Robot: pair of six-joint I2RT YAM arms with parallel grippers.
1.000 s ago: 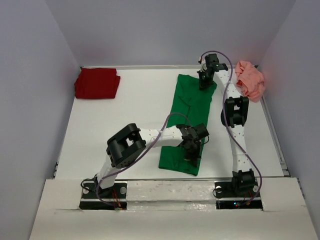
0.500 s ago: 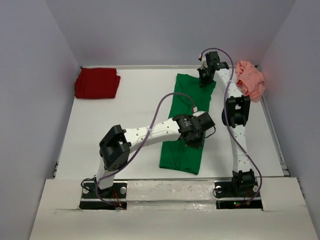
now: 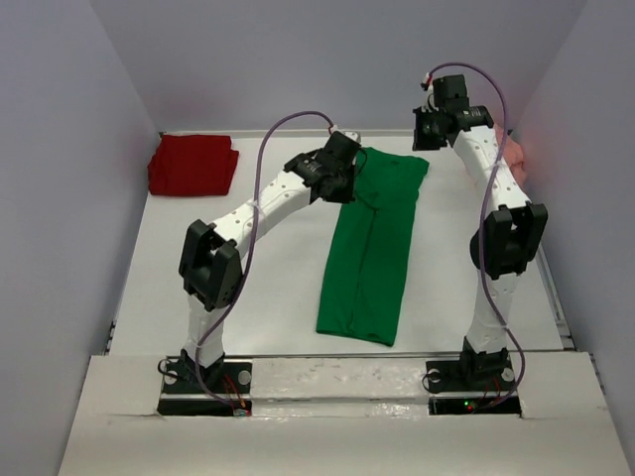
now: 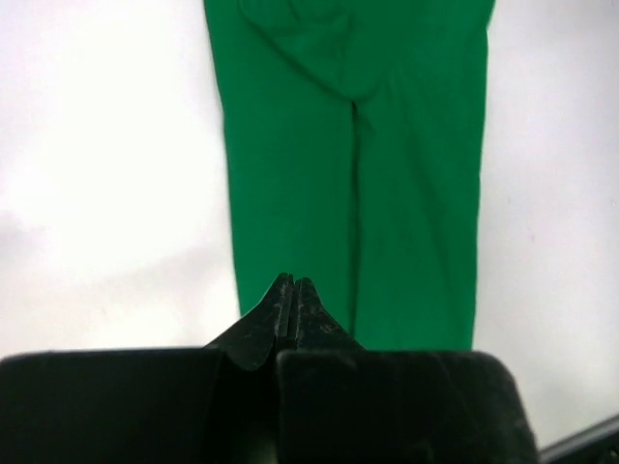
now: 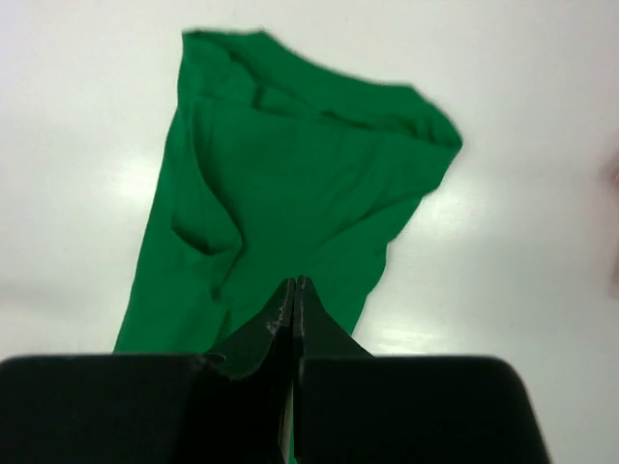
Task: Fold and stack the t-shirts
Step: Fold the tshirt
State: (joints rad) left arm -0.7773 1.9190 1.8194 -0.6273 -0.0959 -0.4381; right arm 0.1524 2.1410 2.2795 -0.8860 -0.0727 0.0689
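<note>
The bright green t-shirt lies flat as a long narrow strip down the middle of the table, also seen in the left wrist view and the right wrist view. My left gripper hangs over its far left corner, shut and empty. My right gripper is raised above the far right corner, shut and empty. The dark red t-shirt lies folded at the far left. Only a sliver of the salmon pink t-shirt shows behind the right arm.
Grey walls enclose the table on the left, back and right. Both arm bases stand at the near edge. The left arm stretches diagonally across the table's left half toward the green shirt.
The left arm swung from the green shirt's near end up to its far left corner. The right gripper lifted off the far edge and moved back and right. Both stayed shut.
</note>
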